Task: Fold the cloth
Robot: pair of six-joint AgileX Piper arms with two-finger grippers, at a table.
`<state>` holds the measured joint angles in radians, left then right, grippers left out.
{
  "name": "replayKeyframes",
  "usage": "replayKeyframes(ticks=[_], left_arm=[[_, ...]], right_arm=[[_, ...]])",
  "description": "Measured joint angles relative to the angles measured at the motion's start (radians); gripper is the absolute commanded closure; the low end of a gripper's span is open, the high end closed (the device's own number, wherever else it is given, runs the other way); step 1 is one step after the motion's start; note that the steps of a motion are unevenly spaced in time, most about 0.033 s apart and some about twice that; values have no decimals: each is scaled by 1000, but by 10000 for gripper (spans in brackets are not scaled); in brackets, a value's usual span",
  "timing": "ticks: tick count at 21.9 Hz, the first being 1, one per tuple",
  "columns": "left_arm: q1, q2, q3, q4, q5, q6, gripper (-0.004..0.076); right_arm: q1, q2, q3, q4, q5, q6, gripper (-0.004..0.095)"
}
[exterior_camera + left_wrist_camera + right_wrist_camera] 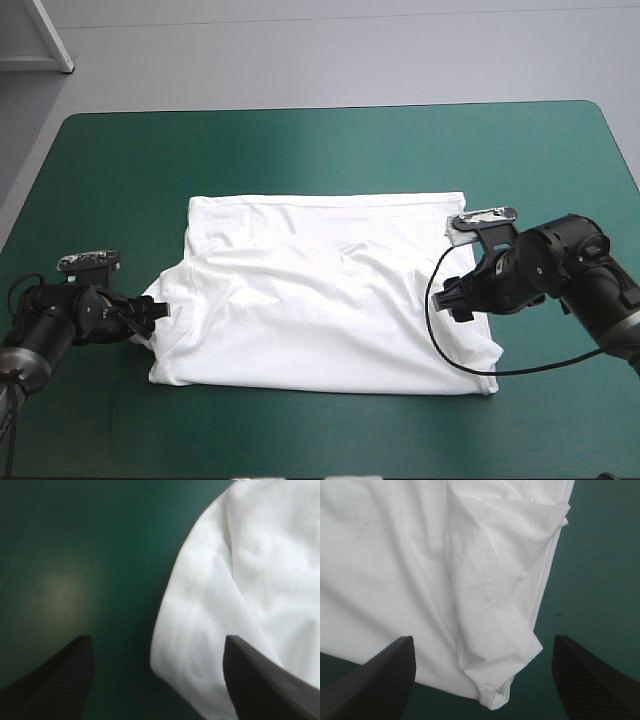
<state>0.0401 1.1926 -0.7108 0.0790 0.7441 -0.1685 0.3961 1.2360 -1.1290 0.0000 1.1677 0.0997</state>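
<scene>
The white T-shirt (320, 295) lies spread flat in the middle of the teal-green table, wrinkled, both sleeves folded in. At its left edge sits my left gripper (158, 310), open; in the left wrist view a rounded hem of the T-shirt (240, 590) lies between the fingers of the left gripper (157, 675), toward one side. My right gripper (452, 297) is at the shirt's right edge, open. In the right wrist view the folded sleeve with its stitched hem (495, 625) lies between the fingers of the right gripper (482, 677).
Bare teal-green cover (330, 150) surrounds the shirt on all sides. A white frame (45, 40) stands beyond the table's far left corner.
</scene>
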Motion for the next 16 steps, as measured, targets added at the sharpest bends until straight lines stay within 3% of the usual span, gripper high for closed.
replayKeyframes(ticks=[4, 6, 7, 11, 16], left_arm=[[7, 115, 38, -70, -115, 20, 208], [7, 154, 31, -79, -150, 23, 310], [7, 161, 29, -79, -154, 23, 431], [7, 168, 26, -125, -168, 81, 729], [7, 147, 27, -171, -159, 133, 729]], right_arm=[[0, -24, 0, 0, 4, -1, 236], [0, -32, 0, 0, 11, -1, 238], [0, -35, 0, 0, 14, -1, 238], [0, -39, 0, 0, 18, -4, 238], [0, -39, 0, 0, 15, -6, 238]])
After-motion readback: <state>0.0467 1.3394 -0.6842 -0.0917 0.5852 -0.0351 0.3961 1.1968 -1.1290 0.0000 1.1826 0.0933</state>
